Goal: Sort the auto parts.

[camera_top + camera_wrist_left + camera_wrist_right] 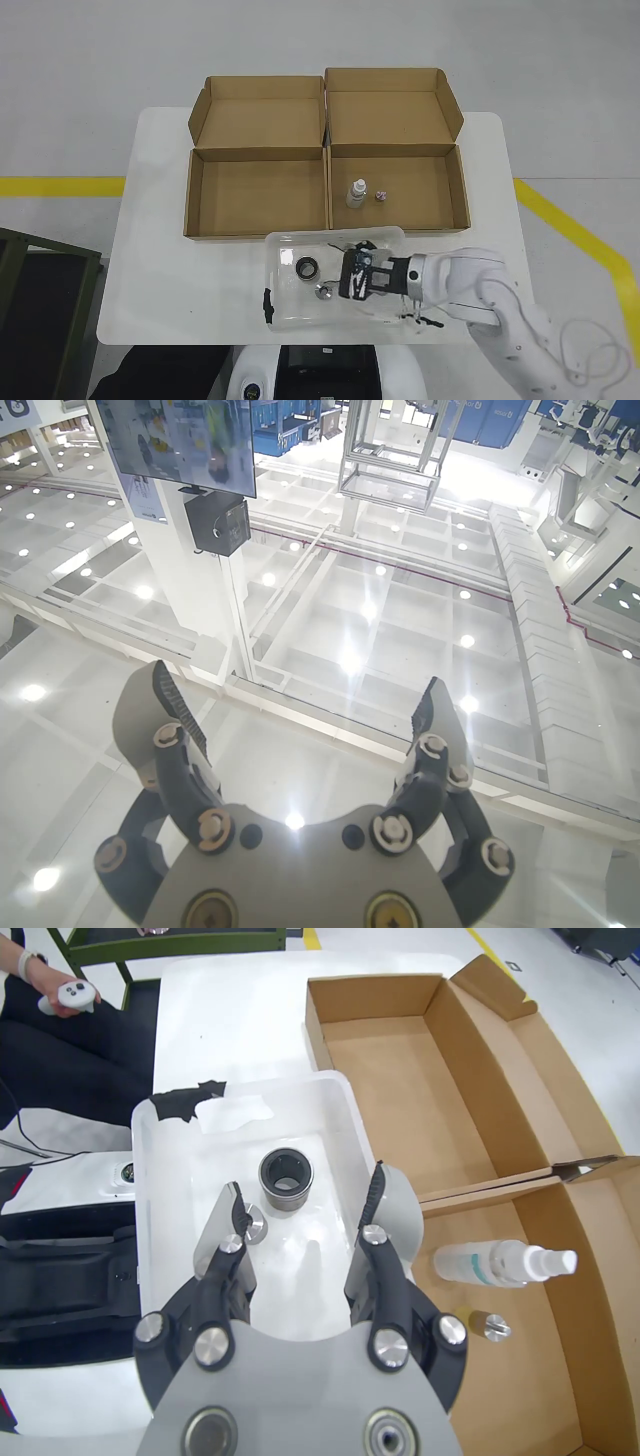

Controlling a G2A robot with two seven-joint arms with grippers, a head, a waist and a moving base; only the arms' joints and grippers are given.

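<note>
Gripper of right arm (306, 1178) is hanging open and empty well above clear plastic tub (350, 1128), small round silver metal part (254, 1226) lying below one finger, black cylindrical bushing (286, 1180) sitting just beyond.

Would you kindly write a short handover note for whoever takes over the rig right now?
Left claw: open, holding nothing, pointing up at the ceiling.
Right claw: open, holding nothing, over the clear bin.
In the bin: a black bushing and a small metal disc, the disc below one finger of the right claw.
Done: a spray bottle and a small metal fitting lie in the cardboard box on the right arm's side.
Left: the bushing and disc have yet to go from the bin to the boxes; the second box stands beside the first.
</note>
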